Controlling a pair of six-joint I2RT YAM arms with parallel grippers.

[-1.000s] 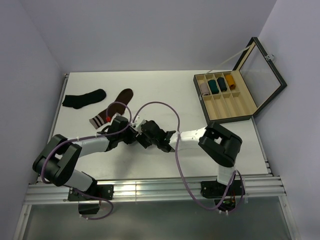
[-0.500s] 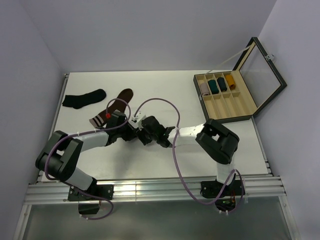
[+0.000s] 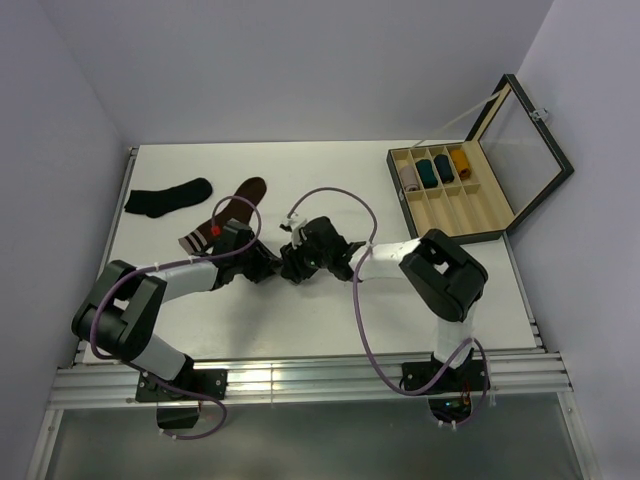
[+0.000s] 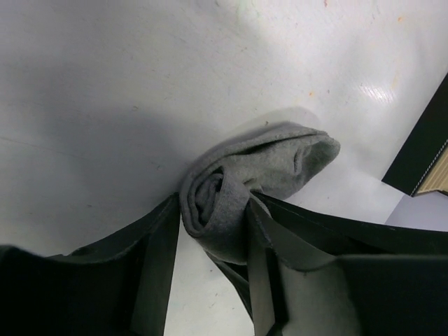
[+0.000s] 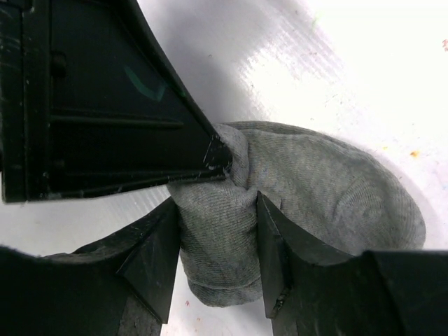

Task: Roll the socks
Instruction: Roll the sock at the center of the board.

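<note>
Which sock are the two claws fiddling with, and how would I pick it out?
Look at the middle of the white table, left of the compartment box, where the left gripper and right gripper meet. Pinched between them is the grey sock, rolled into a bundle; the black sock and brown sock lie flat.

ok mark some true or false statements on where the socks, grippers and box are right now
1. The grey sock sits rolled up between the right gripper fingers. True.
2. The black sock is inside the box. False: it lies flat on the table, far left.
3. The box lid is shut. False: it stands open.
4. Rolled socks fill the box's back row of compartments. True.
5. The left gripper is over by the black sock. False: it meets the right gripper mid-table, with the grey sock between its fingers.
</note>
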